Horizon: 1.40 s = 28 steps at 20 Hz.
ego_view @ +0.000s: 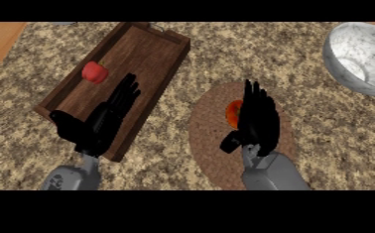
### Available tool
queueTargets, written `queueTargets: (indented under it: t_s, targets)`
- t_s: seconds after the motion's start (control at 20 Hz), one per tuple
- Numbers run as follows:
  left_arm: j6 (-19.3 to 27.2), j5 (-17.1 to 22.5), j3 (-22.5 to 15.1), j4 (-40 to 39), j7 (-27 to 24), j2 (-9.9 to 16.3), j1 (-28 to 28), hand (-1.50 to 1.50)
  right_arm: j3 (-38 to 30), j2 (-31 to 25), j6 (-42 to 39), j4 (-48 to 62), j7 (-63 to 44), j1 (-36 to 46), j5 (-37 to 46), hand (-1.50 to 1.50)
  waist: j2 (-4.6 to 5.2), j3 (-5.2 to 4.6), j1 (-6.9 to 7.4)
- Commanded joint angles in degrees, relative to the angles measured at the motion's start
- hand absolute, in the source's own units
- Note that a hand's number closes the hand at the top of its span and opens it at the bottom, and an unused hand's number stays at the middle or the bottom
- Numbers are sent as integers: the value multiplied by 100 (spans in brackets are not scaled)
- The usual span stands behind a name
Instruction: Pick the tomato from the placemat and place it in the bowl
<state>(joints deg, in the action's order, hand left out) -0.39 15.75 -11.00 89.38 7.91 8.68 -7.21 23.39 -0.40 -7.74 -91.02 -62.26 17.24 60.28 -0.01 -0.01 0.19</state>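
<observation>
a: tomato (233,113) — where does it sit?

b: on the round brown placemat (209,143), toward its upper middle. only an orange-red sliver shows at the left side of the right hand (258,120), which lies over it.

a: has that hand got hold of it?

b: the fingers reach straight up the view over the tomato, and the thumb juts out to the lower left. nothing shows them curled round it, so i read the hand as spread and holding nothing.

a: and the other one?

b: the left hand (99,123) is spread too, fingers straight, pointing up and to the right. it lies over the near right part of the wooden tray (150,46) and holds nothing.

a: edges and room?

b: the tray runs slantwise from lower left to upper middle, with raised walls on all sides. a strip of bare speckled bench (293,53) separates it from the placemat. the bowl (351,53) is at the upper right, cut off by the view's right edge and well apart from the placemat, with open bench between the two. a sliver of wood shows at the upper left corner, beyond the bench's edge.

a: count them.

b: one tomato, one placemat, one bowl, one tray, two hands, and one red pepper (94,72) lying in the tray, just up and left of the left hand's fingertips.
</observation>
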Motion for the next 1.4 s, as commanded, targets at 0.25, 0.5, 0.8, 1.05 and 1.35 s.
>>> queueTargets:
  t_s: [0.25,0.5,0.8,1.05,1.35]
  targets:
    - [-366,-88,138,-161,-363,-46,299,0,-249,38,552,436,-65,-22,87,-150,2,0,-2]
    - [-355,-149,259,-158,-127,-112,98,0,-287,38,791,843,69,-114,97,-150,2,1,-13]
    - [-365,-189,189,672,320,-101,562,0,-319,39,1200,1194,536,296,30,150,-1,2,17]
    - [-313,-468,296,-11,28,-365,114,0,-423,-19,1221,1530,999,352,274,150,1,1,-7]
    - [-253,-405,327,201,502,-522,-105,0,-59,39,1211,1470,798,363,377,150,0,1,-3]
